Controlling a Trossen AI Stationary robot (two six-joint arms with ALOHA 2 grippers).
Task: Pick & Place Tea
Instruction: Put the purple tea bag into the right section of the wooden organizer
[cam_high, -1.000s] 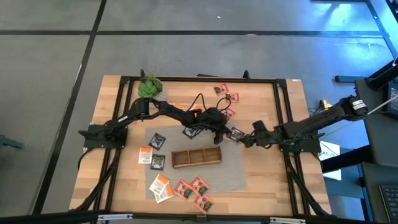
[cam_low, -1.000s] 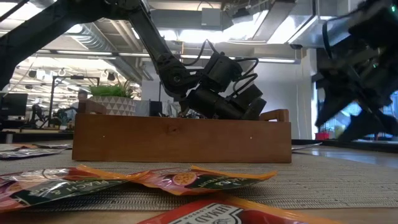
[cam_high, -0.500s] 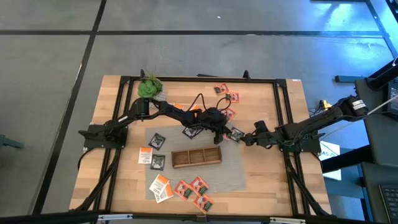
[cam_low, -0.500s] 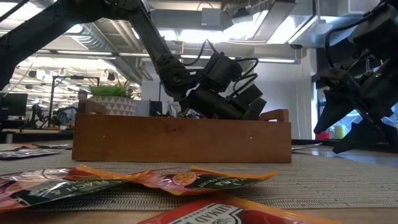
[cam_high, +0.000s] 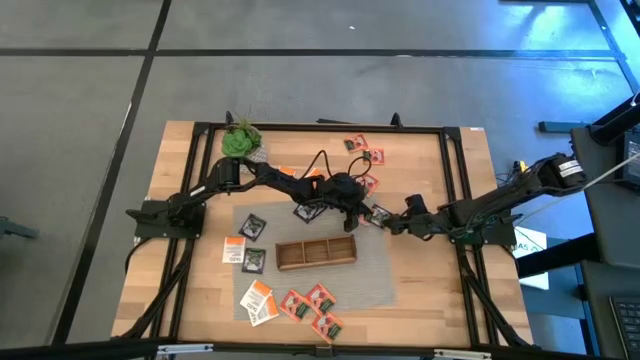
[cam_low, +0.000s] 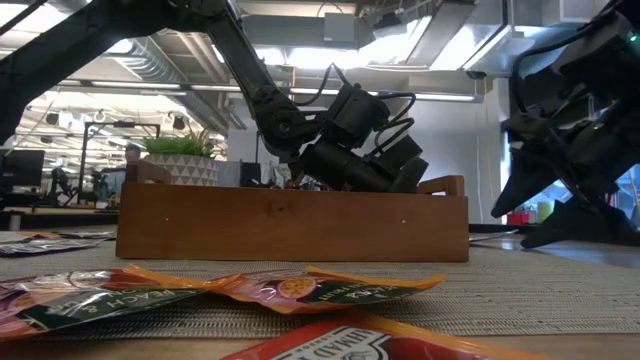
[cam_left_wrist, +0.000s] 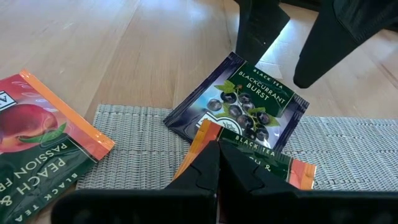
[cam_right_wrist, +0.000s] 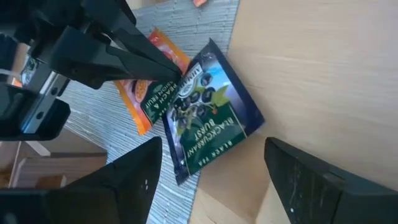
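My left gripper (cam_high: 352, 214) reaches over the woven mat behind the brown three-compartment tray (cam_high: 315, 252) and is shut on an orange tea sachet (cam_left_wrist: 273, 167). A dark Blackcurrant tea sachet (cam_left_wrist: 245, 99) lies flat just beyond it, half on the mat and half on the bare wood. My right gripper (cam_right_wrist: 211, 186) hovers open above that dark sachet (cam_right_wrist: 205, 118), one finger on either side, touching nothing. In the low view, my right gripper (cam_low: 560, 200) stands to the right of the tray (cam_low: 290, 220). My left gripper pinches the orange sachet between its two shut fingers at the edge (cam_left_wrist: 202, 134) facing the gripper. The fingers (cam_right_wrist: 155, 65) slant down from the table's left. The sachet lies low over the mat, its far edge overlapping the dark sachet. Whether it is lifted does not show.
More sachets lie around: red ones (cam_high: 362, 152) at the far side, a red and white-orange cluster (cam_high: 300, 302) at the near edge, dark ones (cam_high: 252, 228) left of the tray. A green plant (cam_high: 240, 140) stands at the far left. The grey mat (cam_high: 372, 282) is bare right of the tray.
My right gripper has sunk toward the table and edged toward the left gripper, staying open. My left gripper and the sachets have kept still.
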